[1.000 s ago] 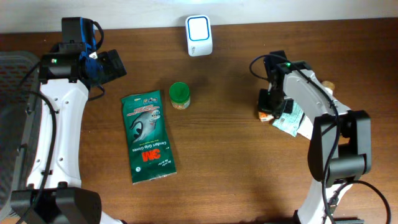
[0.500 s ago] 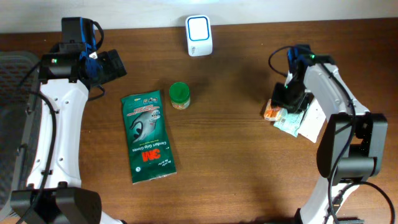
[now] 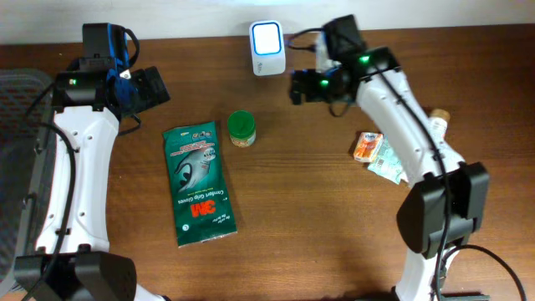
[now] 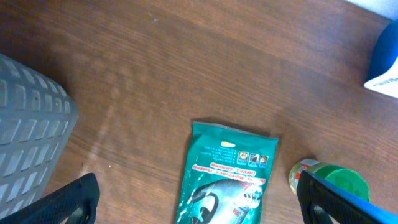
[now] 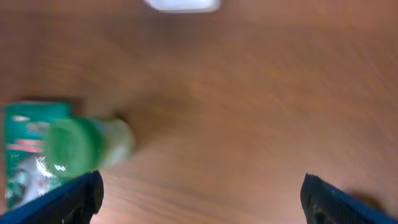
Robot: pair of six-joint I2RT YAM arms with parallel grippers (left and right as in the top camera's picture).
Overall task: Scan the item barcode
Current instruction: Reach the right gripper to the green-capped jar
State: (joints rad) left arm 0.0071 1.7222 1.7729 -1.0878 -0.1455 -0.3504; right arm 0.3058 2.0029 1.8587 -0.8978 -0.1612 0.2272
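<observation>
Your right hand [image 3: 301, 87], spread wide and empty, hangs over the desk [image 3: 318, 209] with the green-capped bottle [image 3: 242, 128] sitting at its eight o'clock; rush in and you could knock it over.

Right wrist view is all motion-blurred. The green-lid jar [image 5: 87, 146] is only a smear. The green packet [image 5: 28, 149] is cut by the left edge, print unreadable. The white scanner [image 5: 181, 5] is cut by the top edge. Of the right fingers [image 5: 78, 196] only tips show, btm corners.

Left wrist view: left fingers [image 4: 74, 199] also tips only. Packet is cut at the btm edge, and the grey basket [image 4: 31, 124] at the left.

Overhead: orange box [image 3: 366, 146] print is too small to read. The papers [image 3: 384, 167] beside it are partly under the right arm [image 3: 393, 100].
</observation>
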